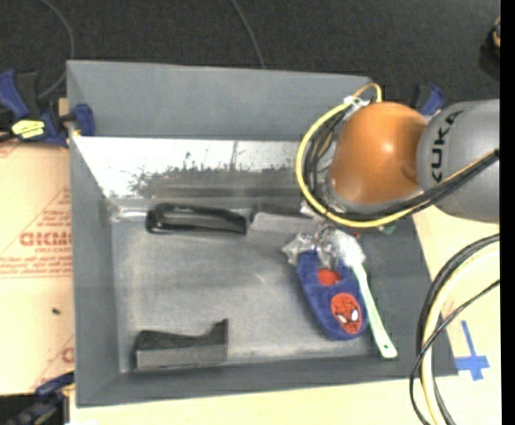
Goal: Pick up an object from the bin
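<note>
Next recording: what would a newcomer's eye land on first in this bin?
The orange-covered wrist looms over the right rear of the bin, its gripper down at the top end of a blue Spider-Man slipper on the floor's right side. A pale toothbrush lies along the slipper's right edge. On the left lie a black stapler-like thing by the back wall and a dark angled block near the front.

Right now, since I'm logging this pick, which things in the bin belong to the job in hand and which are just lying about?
Job in hand: end effector, over the bin's right side; blue Spider-Man slipper directly beneath it; white-and-green toothbrush lying alongside that slipper.

Lying about: black stapler-like tool by the back wall; dark angular block at front left.
</note>
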